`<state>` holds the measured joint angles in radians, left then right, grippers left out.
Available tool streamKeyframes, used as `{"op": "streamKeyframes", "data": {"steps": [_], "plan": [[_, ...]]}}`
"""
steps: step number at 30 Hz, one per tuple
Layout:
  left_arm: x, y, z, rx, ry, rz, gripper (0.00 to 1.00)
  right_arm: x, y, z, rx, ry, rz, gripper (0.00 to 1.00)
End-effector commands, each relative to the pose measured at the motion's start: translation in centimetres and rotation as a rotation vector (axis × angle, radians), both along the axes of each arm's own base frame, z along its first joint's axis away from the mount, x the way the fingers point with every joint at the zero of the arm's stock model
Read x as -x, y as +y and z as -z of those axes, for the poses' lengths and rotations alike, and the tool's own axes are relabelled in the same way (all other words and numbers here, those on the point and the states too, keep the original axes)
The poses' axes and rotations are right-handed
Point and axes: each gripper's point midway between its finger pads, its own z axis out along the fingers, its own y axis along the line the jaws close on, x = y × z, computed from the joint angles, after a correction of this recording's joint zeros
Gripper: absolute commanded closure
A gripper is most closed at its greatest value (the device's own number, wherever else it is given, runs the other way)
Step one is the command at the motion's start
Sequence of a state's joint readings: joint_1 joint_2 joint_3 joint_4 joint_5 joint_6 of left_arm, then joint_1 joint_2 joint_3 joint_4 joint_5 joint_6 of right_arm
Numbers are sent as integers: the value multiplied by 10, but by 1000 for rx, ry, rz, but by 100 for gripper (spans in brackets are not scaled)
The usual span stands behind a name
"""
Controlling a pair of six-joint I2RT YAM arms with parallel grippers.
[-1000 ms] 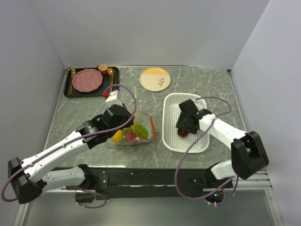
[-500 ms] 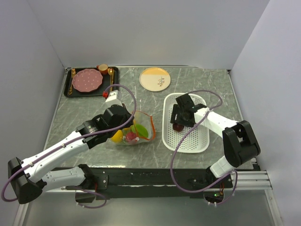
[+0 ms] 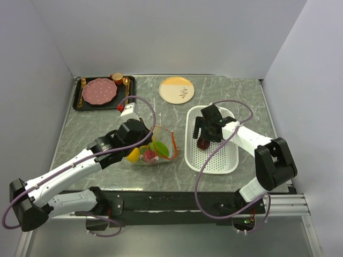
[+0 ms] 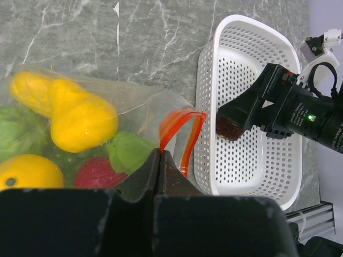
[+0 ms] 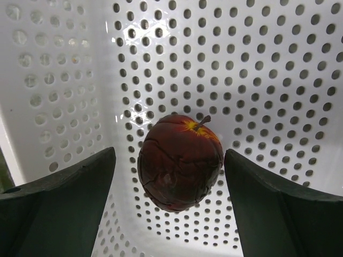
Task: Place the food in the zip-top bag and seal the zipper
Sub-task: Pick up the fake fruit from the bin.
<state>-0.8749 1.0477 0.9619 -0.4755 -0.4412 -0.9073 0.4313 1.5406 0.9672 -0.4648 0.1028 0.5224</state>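
Here the dark apple (image 5: 181, 160) sits in the basket (image 5: 278, 64) between the spread right pincer (image 5: 170, 174), touching neither finger; the left pincer (image 4: 159, 165) pinches the bag (image 4: 139, 104).

- Grey marbled table (image 3: 241, 91)
- Black tray (image 3: 128, 99) in the back left corner
- Cream-and-orange round plate (image 3: 176, 89) at the back centre
- White perforated basket (image 3: 221, 159) on the right
- Clear zip-top bag (image 3: 166, 136) just left of the basket
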Motion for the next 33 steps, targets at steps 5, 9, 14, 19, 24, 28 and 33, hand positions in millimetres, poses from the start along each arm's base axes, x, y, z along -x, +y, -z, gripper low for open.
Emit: {"op": "streamKeyframes", "data": {"steps": [5,9,14,19,24,28,33], "plan": [[-6,-5,-16,36,-27,-6,99,1,-3,-5,-1,-14,1,13],[-5,-5,-17,46,-29,-5,99,4,-6,4,11,13,9,18],[-4,-2,-17,37,-28,-11,99,7,-6,6,6,23,16,28],[-4,-3,-16,39,-26,-7,99,9,-9,10,23,36,22,22],[-4,-4,-16,41,-27,-2,99,10,-13,7,35,14,24,20],[-5,-7,-17,39,-28,7,99,11,-14,7,37,9,20,23],[-5,-7,-16,33,-25,7,99,14,-9,11,3,17,15,43]]}}
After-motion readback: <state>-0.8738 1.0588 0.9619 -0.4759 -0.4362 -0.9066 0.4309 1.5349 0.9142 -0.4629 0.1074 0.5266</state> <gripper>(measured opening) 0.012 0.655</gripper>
